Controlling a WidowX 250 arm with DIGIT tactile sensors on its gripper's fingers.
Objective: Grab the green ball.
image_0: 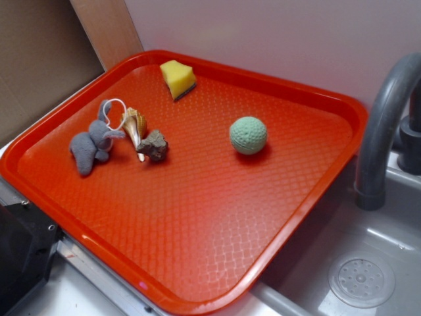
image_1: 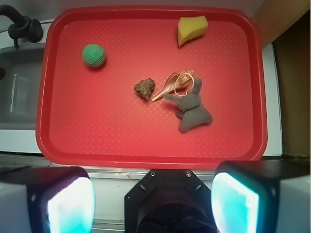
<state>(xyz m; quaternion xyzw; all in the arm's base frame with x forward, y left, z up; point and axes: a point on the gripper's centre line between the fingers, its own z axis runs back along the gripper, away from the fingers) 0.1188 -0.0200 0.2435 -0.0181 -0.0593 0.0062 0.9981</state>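
Since the green ball point(image_1: 94, 55) sits alone at the left of the red tray point(image_1: 146, 145), well apart from the rock point(image_1: 145, 88), it looks light and rollable, best pinched across its middle by the spread, empty gripper point(image_1: 153, 194).

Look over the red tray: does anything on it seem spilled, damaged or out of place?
Nothing stands out. The green ball sits alone and intact on the red tray; the yellow sponge, shell, rock and grey plush toy lie undisturbed.
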